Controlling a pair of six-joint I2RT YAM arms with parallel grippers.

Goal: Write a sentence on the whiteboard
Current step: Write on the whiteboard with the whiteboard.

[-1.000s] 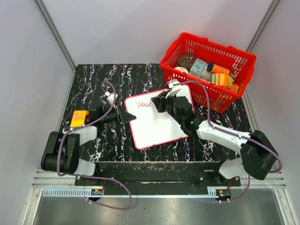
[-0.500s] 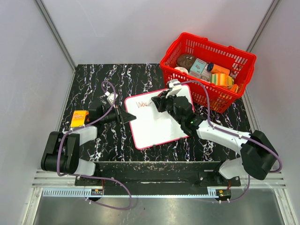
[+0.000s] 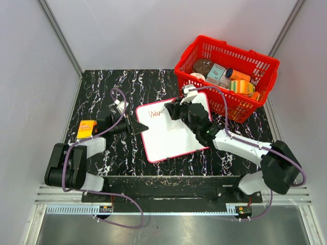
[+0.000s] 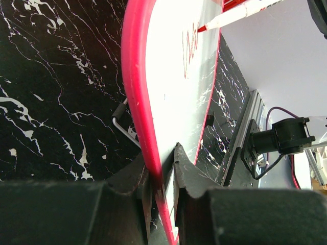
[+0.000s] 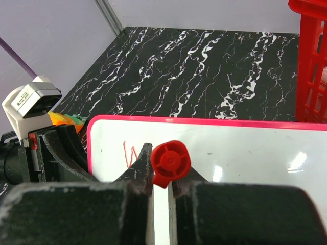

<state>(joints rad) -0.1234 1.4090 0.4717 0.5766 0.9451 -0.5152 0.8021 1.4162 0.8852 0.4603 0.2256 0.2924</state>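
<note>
The whiteboard [image 3: 171, 127] stands tilted on the black marbled table, white with a thin red frame. A few red cursive letters of the sentence [image 3: 155, 114] stand near its upper left corner; they also show in the left wrist view [image 4: 190, 45] and the right wrist view [image 5: 129, 153]. My left gripper [image 3: 138, 126] is shut on the board's left edge [image 4: 140, 102]. My right gripper [image 3: 176, 109] is shut on a red marker [image 5: 171, 162], seen end-on by its red cap. The marker's white barrel [image 4: 240, 13] slants down to the writing.
A red basket [image 3: 227, 75] with several packaged goods stands at the back right, close to the board's far corner. An orange packet [image 3: 87, 128] lies at the table's left edge. Grey walls enclose the table on three sides.
The red writing has grown slightly to the right. My right gripper has shifted a little with the marker. The left arm and the board have not moved.
</note>
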